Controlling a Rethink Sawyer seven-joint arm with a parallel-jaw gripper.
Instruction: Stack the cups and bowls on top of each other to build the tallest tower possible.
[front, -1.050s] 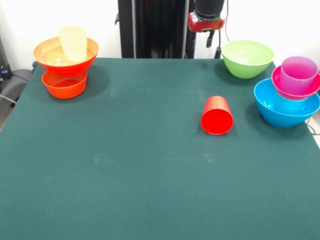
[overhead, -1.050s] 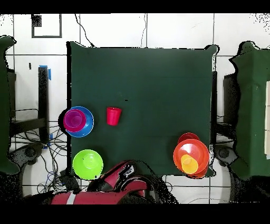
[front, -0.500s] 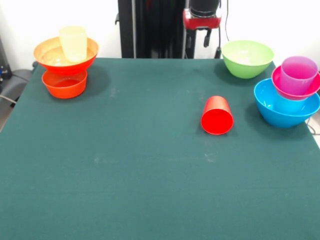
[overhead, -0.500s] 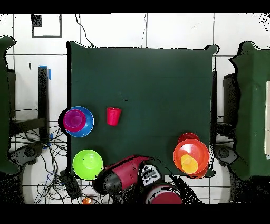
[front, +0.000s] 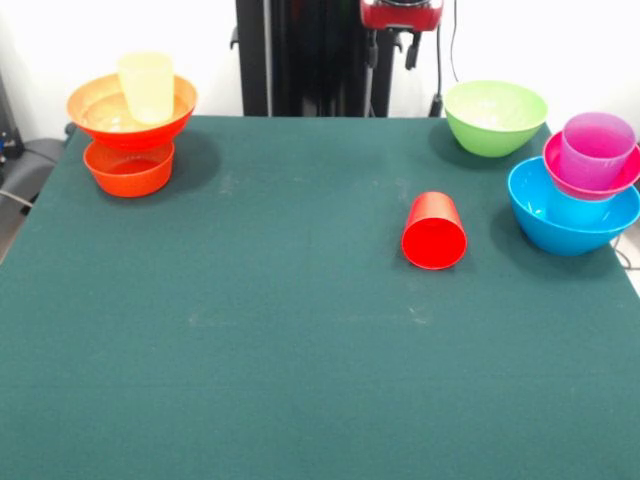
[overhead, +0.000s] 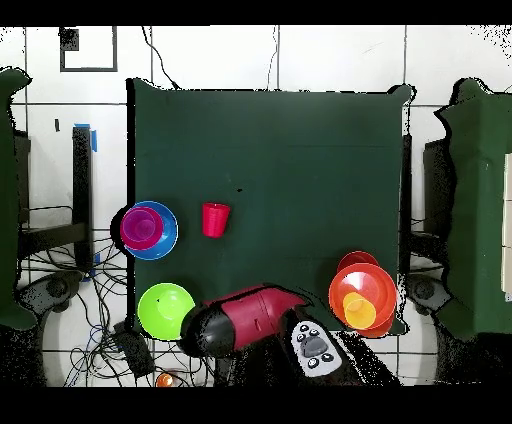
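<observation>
Dark green cloth table (front: 250, 330), white wall behind it, tiled floor showing around it from overhead. Red cup (front: 434, 231) lies on its side near mid-table, open mouth toward the front camera, glossy, not touching anything. Beside it at the table edge: large blue bowl (front: 573, 222) upright, with something light blue just visible inside it, small magenta bowl (front: 555, 160) seated on top, purple cup (front: 598, 148) standing upright in the magenta bowl, translucent. Lime green bowl (front: 495, 117) sits alone at the far corner next to that stack, upright, apart from it. Opposite corner: small orange bowl (front: 128, 168) on the table, wide orange bowl (front: 132, 108) resting on its rim, pale yellow cup (front: 147, 87) upright inside the wide one. Gripper (front: 390, 45) is at the top edge of the front view, behind the far table edge, only two dark finger tips hanging down, nothing between them; can't tell how far apart they're set. Overhead shows the red and black arm (overhead: 250, 318) off the table edge between the green bowl and the orange stack.
</observation>
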